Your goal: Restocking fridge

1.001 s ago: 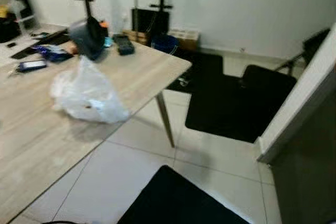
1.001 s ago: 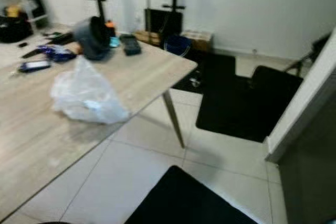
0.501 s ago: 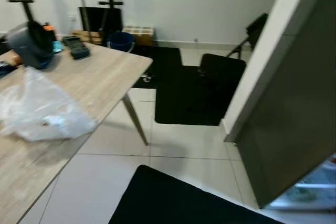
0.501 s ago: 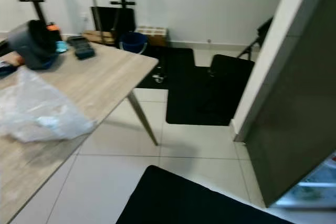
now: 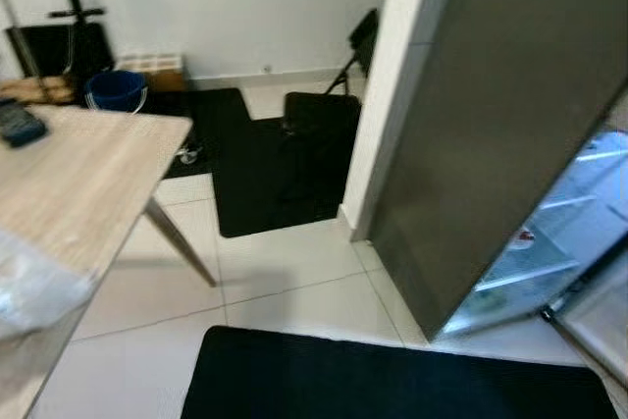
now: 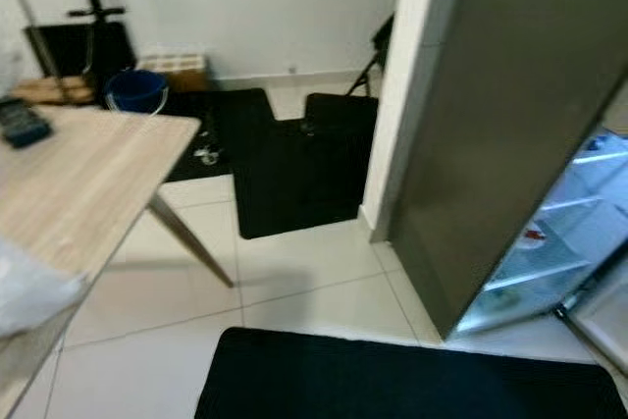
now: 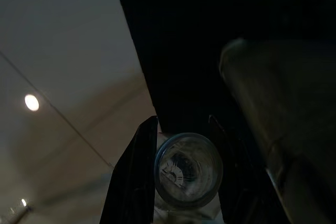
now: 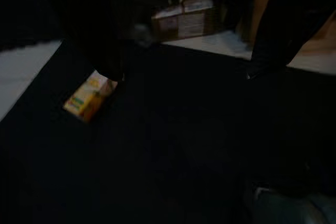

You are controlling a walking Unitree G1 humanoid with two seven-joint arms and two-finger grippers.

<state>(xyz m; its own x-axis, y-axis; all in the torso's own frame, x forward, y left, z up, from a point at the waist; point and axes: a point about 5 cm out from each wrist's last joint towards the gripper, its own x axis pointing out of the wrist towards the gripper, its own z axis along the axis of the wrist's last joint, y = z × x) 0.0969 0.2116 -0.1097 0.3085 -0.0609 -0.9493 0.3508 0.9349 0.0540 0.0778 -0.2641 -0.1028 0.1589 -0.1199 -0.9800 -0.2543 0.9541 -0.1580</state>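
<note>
The fridge (image 5: 510, 115) stands on the right with its dark grey door swung open and its lit shelves (image 5: 554, 242) showing low on the right. In the left wrist view, my left gripper (image 7: 181, 129) is shut on a clear round bottle (image 7: 188, 170), seen end-on between the two black fingers. My right gripper (image 8: 184, 72) hangs open over a black mat (image 8: 173, 145), with nothing between its fingers (image 8: 102, 40). A small yellow carton (image 8: 86, 99) lies on that mat beside one finger.
A wooden table (image 5: 78, 174) fills the left, with a clear plastic bag (image 5: 29, 287) at its near edge and a dark remote (image 5: 20, 125). A black floor mat (image 5: 392, 380) lies at my feet. Farther back are a black chair (image 5: 319, 115) and a blue bucket (image 5: 115, 90).
The head view has swung to the right: the table and bag have slid off to the left, and the open fridge with its lit inside has come into view.
</note>
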